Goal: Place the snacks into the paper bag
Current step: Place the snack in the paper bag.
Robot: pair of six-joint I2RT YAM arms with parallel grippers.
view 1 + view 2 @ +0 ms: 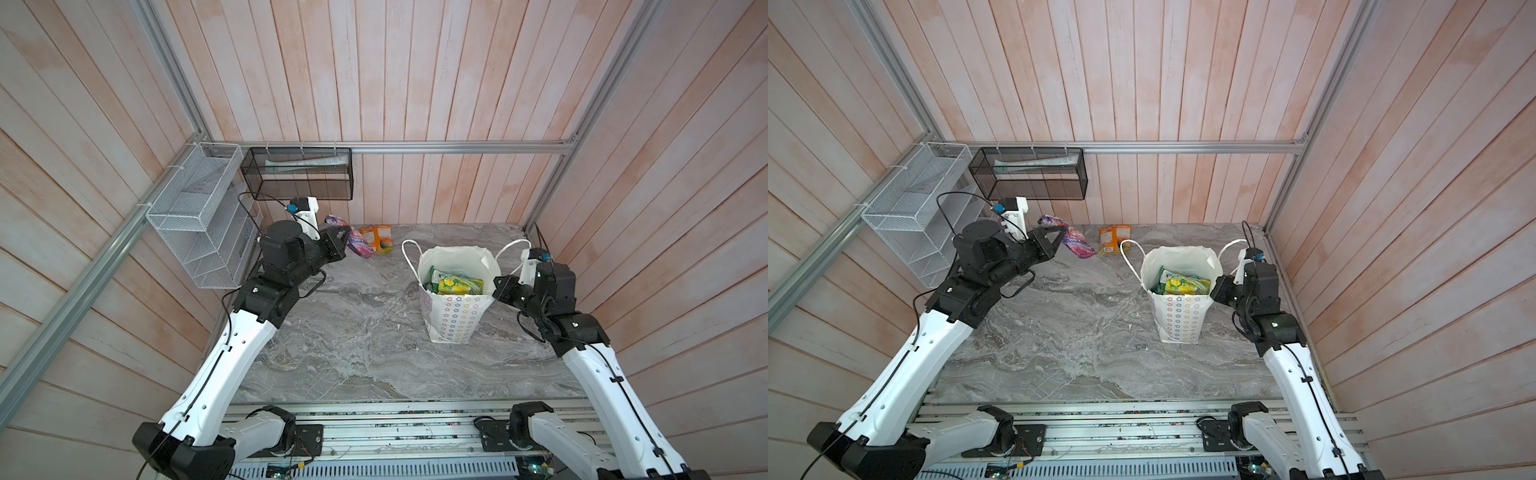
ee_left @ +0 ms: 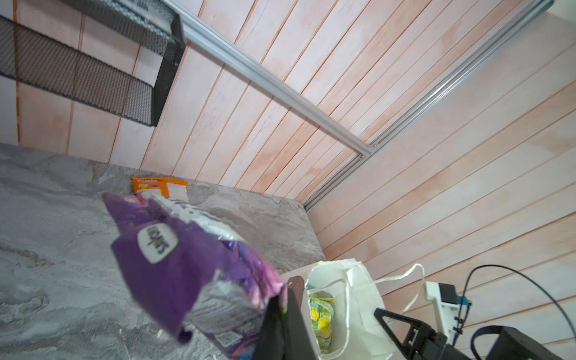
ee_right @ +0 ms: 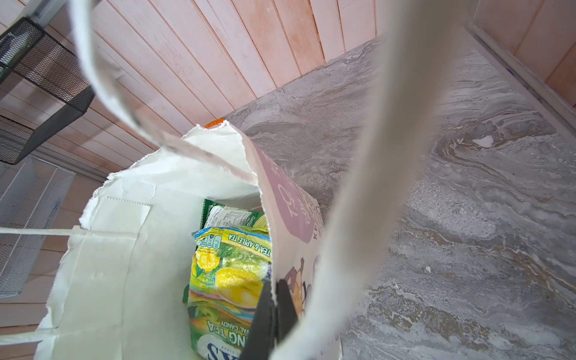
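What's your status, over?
Left pincer shut on purple pouch, off the table. Right pincer shut on paper bag rim. Orange pouch lying on table. Bag mouth open, nothing blocking.

Bag (image 1: 453, 320) mouth open, 2 cord handles (image 1: 404, 254) flank it; tbl (image 1: 353, 332) ctr free; mesh basket (image 1: 297, 174) overhangs back-L corner.
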